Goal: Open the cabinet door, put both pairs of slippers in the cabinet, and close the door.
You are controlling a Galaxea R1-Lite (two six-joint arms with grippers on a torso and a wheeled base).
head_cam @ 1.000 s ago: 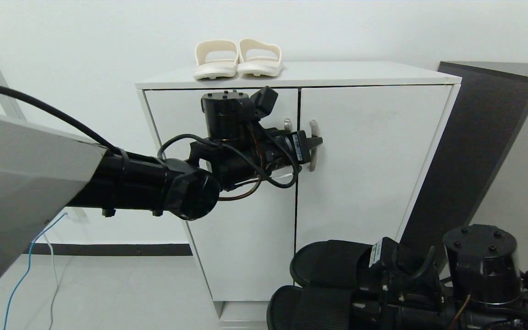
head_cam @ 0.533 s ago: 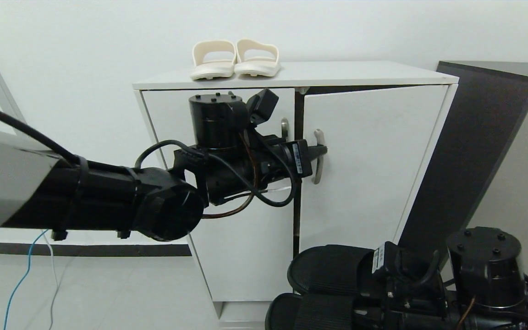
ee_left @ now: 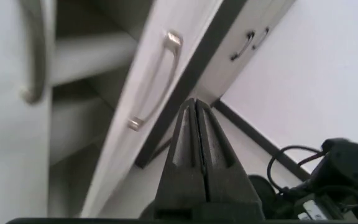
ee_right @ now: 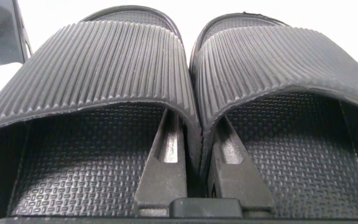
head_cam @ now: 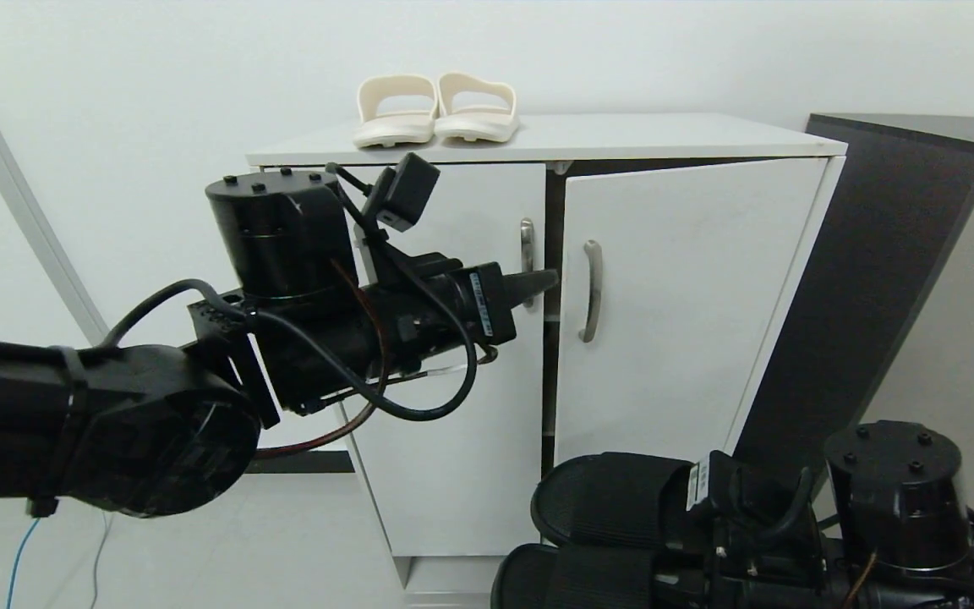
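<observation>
Black slippers [ee_right: 104, 68], probably light and floppy, are pinched at their 2 inner sides by right fingers [ee_right: 163, 168]; left fingers [ee_left: 185, 155] touch.

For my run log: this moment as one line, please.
right door: ajar | left end effector: shut, off the handle | right end effector: shut on black slippers | white slippers: atop cabinet

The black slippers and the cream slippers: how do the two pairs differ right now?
Colour: the cream slippers are pale, the black slippers dark. Place: the cream slippers sit on top of the cabinet; the black slippers are held low before the cabinet by the right gripper. Surface: the black slippers' straps are ribbed, the cream slippers' look smooth. Both are open-toed slides, side by side, neither inside the cabinet.
</observation>
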